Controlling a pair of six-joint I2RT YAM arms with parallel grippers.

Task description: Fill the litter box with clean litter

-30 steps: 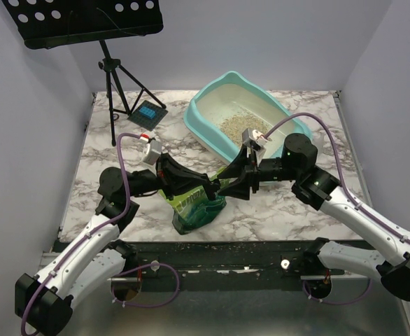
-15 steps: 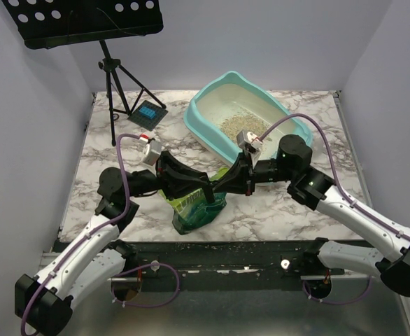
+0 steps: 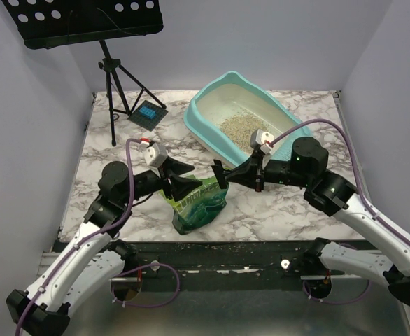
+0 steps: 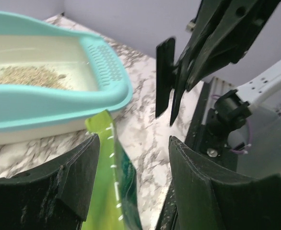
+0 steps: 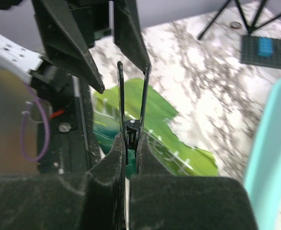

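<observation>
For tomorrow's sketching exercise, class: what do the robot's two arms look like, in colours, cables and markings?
The left arm and right arm each have white lower links, black joints and black upper links. A purple cable loops along each. The jaws are black, wedge-shaped.

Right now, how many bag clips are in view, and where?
1. The black clip is pinched in the jaws of the right gripper, in the air near the green bag's top, not on it. Another could be hidden from these views.
</observation>
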